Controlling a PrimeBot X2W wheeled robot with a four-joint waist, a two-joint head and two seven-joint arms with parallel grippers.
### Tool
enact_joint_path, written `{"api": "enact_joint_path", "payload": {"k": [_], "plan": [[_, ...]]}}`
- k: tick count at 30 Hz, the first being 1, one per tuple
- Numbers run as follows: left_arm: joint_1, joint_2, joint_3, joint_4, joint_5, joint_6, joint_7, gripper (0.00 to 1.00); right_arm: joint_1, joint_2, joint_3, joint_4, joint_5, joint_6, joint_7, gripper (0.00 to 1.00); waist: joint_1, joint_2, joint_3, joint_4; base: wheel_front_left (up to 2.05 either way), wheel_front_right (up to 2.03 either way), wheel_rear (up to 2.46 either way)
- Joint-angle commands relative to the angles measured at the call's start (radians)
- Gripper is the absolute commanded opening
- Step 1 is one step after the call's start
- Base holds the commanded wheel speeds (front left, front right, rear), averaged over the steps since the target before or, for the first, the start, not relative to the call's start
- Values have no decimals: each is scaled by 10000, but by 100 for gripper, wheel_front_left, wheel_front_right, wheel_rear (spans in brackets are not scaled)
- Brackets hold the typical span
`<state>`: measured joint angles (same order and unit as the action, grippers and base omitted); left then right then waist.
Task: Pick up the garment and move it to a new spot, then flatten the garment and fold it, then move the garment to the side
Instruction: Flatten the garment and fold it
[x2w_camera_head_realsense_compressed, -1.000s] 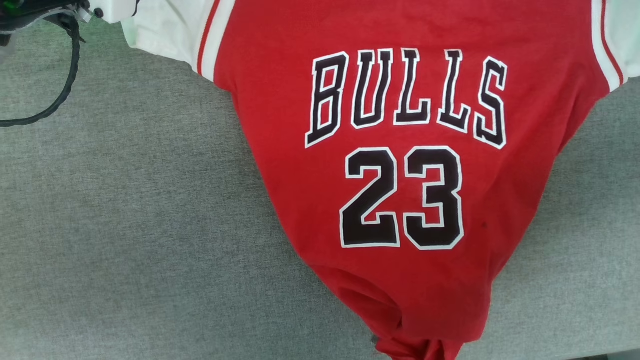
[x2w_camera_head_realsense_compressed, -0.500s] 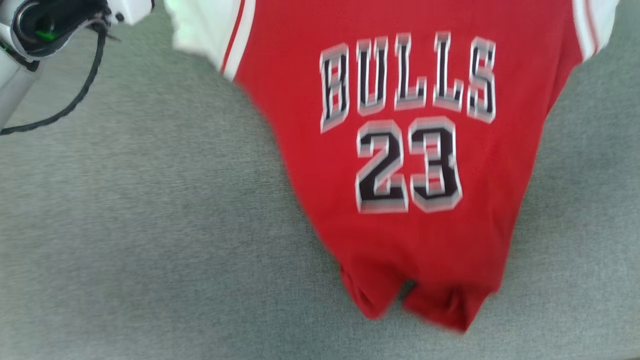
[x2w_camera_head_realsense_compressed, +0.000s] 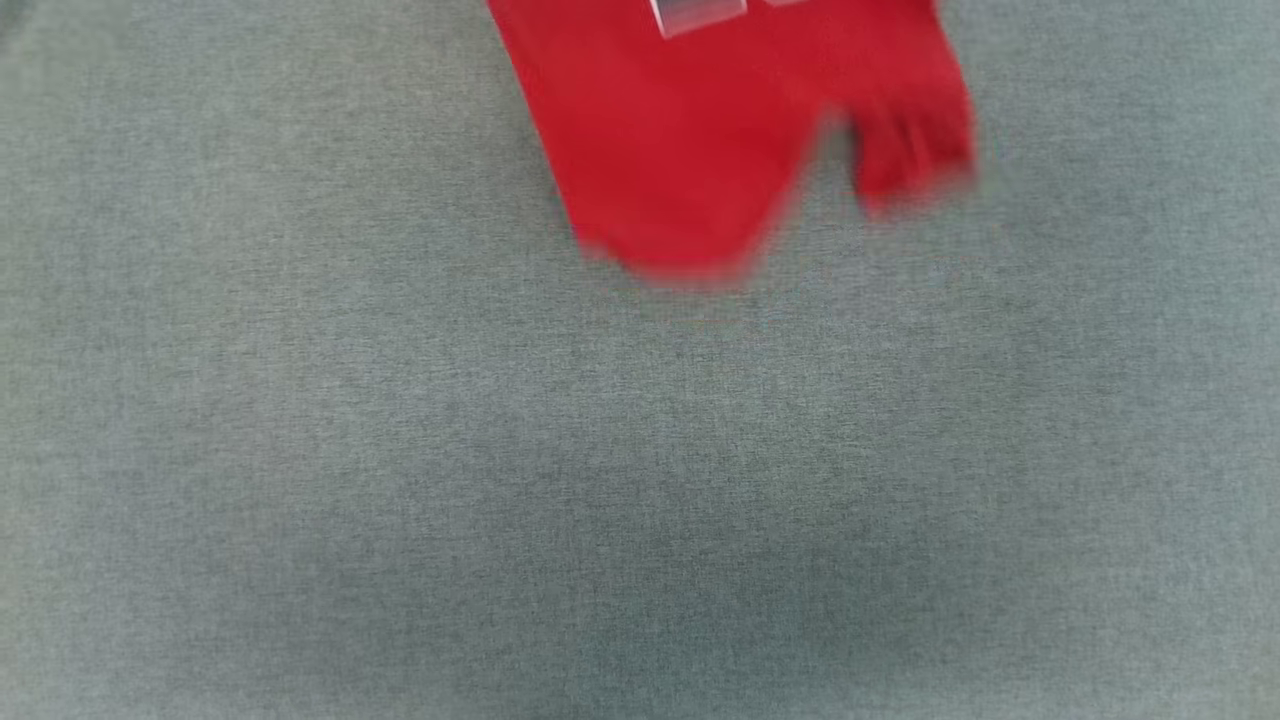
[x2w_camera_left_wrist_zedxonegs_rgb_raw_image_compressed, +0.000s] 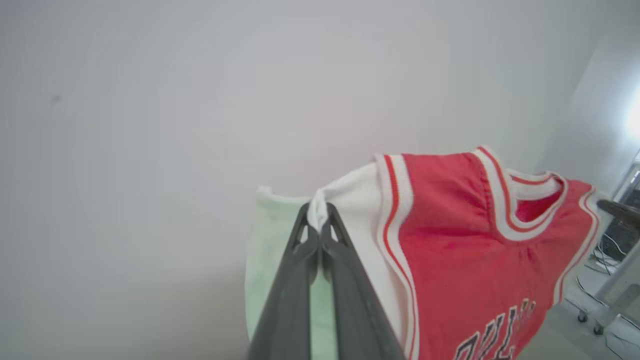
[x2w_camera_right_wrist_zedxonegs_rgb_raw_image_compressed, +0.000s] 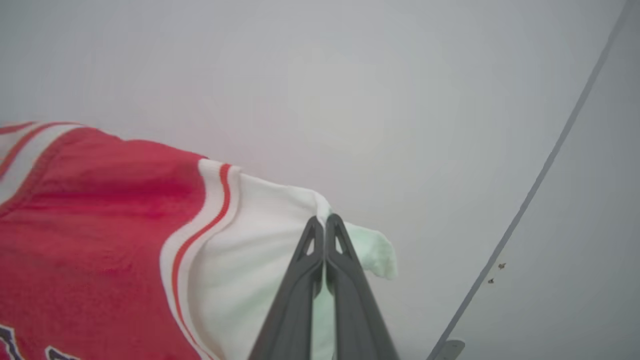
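Both white sleeves (x2w_camera_left_wrist_zedxonegs_rgb_raw_image_compressed: 352, 200) of the garment (x2w_camera_left_wrist_zedxonegs_rgb_raw_image_compressed: 450, 250) are pinched: one in the left gripper (x2w_camera_left_wrist_zedxonegs_rgb_raw_image_compressed: 318, 222), one in the right gripper (x2w_camera_right_wrist_zedxonegs_rgb_raw_image_compressed: 325, 224); its blurred red hem (x2w_camera_head_realsense_compressed: 690, 200) hangs over the grey table (x2w_camera_head_realsense_compressed: 400, 450).

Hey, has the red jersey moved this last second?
Yes. The garment, its hem earlier bunched low on the grey surface, now hangs near the head view's top: lifted, though the camera may have shifted.

Grey fabric surface (x2w_camera_head_realsense_compressed: 400, 450) below, plain white wall (x2w_camera_left_wrist_zedxonegs_rgb_raw_image_compressed: 150, 100) behind.
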<state>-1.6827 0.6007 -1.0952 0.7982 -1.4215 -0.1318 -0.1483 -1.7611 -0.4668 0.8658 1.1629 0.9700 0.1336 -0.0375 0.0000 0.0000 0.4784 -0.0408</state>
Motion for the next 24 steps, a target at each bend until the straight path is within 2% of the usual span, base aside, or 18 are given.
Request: {"api": "enact_joint_path", "payload": {"k": [1, 5, 10, 14, 18, 24], "plan": [[-290, -26, 113, 177, 91, 25, -207, 0, -241, 70, -83, 242, -93, -53, -264, 0, 0, 0, 4, 18, 0, 0, 0], [-1412, -419, 619, 1158, 315, 25, -929, 0, -1313, 573, -512, 1075, -405, -55, -1503, 0, 0, 0, 18, 57, 0, 0, 0], [-1693, -779, 692, 1479, 359, 25, -1094, 0, -1565, 875, -804, 1282, -669, -53, -1813, 0, 0, 0, -42, 99, 0, 0, 0], [-727, -767, 460, 1205, -9, 25, -878, 0, -792, 994, -694, 1300, -838, -53, -1533, 0, 0, 0, -123, 104, 0, 0, 0], [894, -310, 294, 66, -574, 23, -939, 0, 506, 1105, -245, 1010, -964, -53, -1464, 0, 0, 0, -442, 35, 0, 0, 0], [4165, 391, 282, -2117, -1359, 23, -1136, 0, 3160, 324, 313, -554, -278, -53, -1158, 0, 0, 0, -978, 107, 0, 0, 0]]}}
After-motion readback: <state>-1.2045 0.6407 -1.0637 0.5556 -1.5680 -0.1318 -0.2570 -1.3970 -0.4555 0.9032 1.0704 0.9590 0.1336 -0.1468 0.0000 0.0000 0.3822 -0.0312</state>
